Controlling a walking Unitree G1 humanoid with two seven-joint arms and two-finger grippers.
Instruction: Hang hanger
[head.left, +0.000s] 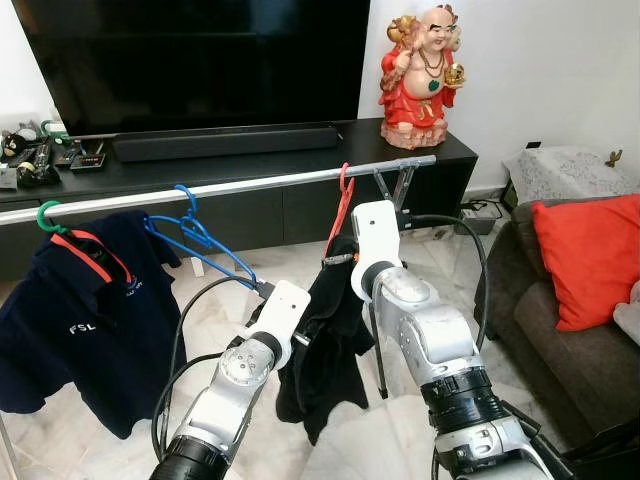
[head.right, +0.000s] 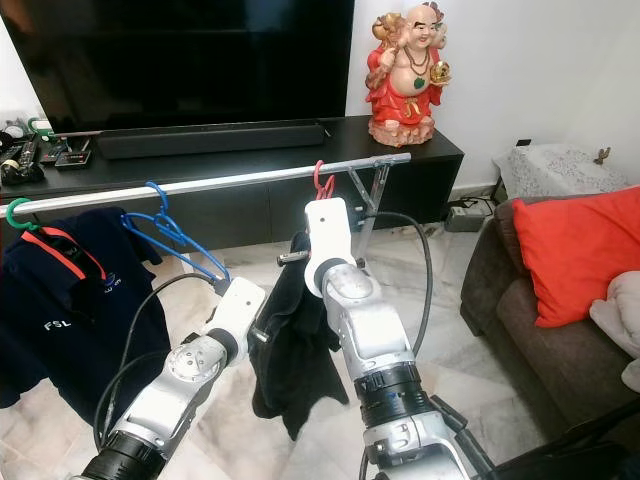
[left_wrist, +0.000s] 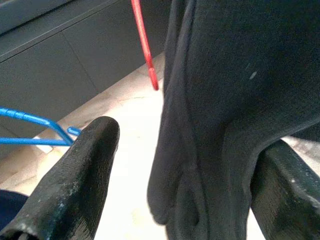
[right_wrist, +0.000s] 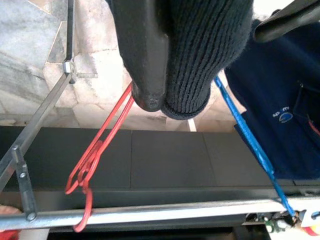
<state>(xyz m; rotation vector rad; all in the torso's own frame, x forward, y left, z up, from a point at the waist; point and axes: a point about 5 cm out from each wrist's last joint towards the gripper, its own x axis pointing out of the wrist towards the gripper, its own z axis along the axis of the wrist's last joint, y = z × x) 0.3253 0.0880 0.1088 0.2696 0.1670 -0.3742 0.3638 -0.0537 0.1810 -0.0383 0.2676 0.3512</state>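
Observation:
A red hanger (head.left: 343, 205) hangs bare, and its hook (right_wrist: 82, 220) sits over the silver rail (head.left: 250, 185). My right gripper (right_wrist: 207, 65) is just below the rail, open, with a black garment between its fingers. One of its fingers (right_wrist: 145, 50) presses against the knit fabric. Lower down, my left gripper (left_wrist: 192, 140) stands open, with the hanging black garment (left_wrist: 225, 110) between its fingers (left_wrist: 75, 185).
A blue hanger (head.left: 200, 240) hangs bare on the rail, left of the red one. Further left, a navy polo shirt (head.left: 80, 310) hangs from a green hook (head.left: 45, 215). Behind the rail are a dark TV console (head.left: 200, 170) and a statue (head.left: 420, 80). A sofa with a red cushion (head.left: 590, 260) stands to the right.

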